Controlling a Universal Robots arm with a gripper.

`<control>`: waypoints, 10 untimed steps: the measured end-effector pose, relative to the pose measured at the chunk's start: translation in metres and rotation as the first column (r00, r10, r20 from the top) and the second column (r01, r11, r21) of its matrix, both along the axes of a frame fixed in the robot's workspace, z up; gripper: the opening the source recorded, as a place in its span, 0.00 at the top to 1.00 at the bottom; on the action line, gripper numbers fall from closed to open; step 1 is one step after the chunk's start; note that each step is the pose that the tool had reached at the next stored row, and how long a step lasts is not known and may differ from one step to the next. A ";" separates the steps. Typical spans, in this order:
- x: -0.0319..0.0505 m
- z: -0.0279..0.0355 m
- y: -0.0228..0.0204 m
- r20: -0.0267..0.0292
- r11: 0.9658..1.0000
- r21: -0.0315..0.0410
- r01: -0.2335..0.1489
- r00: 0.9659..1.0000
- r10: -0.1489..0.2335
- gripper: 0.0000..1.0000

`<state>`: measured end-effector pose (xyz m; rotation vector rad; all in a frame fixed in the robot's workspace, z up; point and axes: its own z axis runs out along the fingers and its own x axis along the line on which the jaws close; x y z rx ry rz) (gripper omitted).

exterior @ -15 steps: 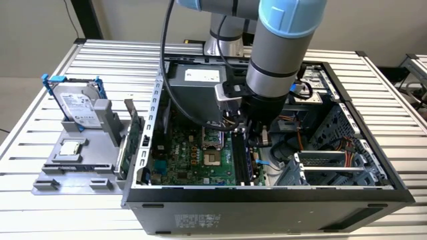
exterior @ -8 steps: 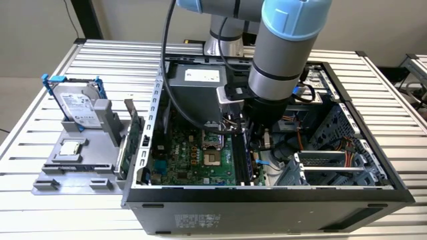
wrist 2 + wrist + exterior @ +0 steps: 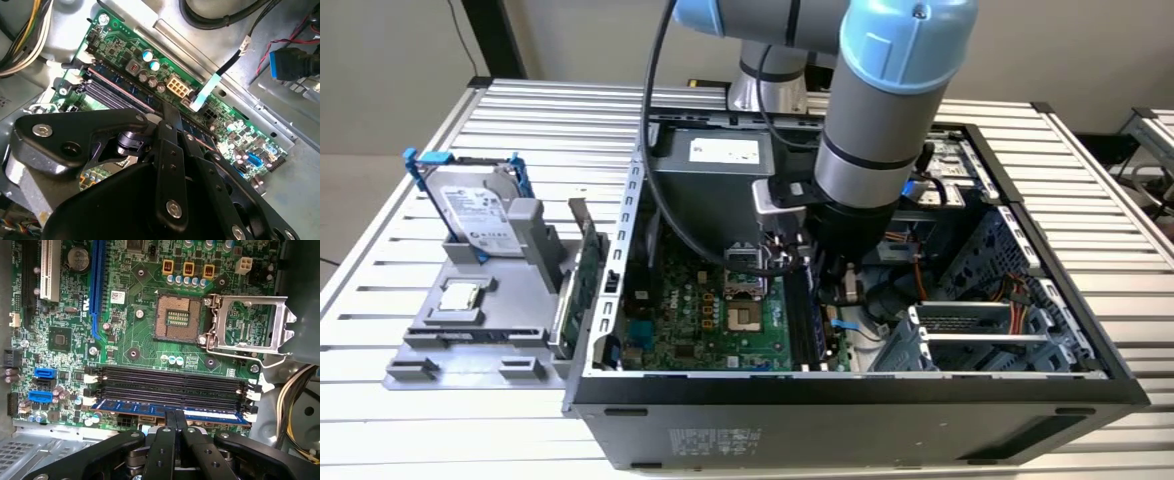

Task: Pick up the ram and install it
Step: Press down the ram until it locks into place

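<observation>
I am reaching down into the open computer case [image 3: 1014, 330] that is sitting on the slatted worktop [image 3: 400, 390]. My hand [image 3: 175, 416] is hanging low over the green motherboard [image 3: 135, 335], right above the row of long black memory slots [image 3: 170, 382]. My two fingers [image 3: 170, 422] are pressed close together, and their tips are pushing on the top edge of the ram [image 3: 210, 415]. The ram is the thin blue stick, and it is lying along the slot closest to my hand, with white clips at both ends of the slots. In the second wrist view I am seeing the ram [image 3: 120, 82] running away from my hand [image 3: 172, 117] beside the other dark slots. A little farther from my hand than the slots, the square processor socket [image 3: 178, 316] is sitting open, with its silver metal frame [image 3: 250, 322] flipped up beside it. Far off to the side of my hand, outside the case, a grey tray [image 3: 467, 345] is holding a hard drive [image 3: 470, 212] standing up and a small silver chip [image 3: 462, 297] lying flat.
</observation>
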<state>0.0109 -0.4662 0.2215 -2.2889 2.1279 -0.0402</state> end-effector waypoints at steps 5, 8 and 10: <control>0.0000 -0.0058 0.0004 -0.001 1.000 -0.004 0.012 1.000 -0.012 1.00; -0.0001 0.0013 0.0006 0.001 1.000 0.005 0.013 1.000 -0.013 1.00; -0.0002 0.0111 0.0002 0.001 1.000 0.002 0.013 1.000 -0.013 1.00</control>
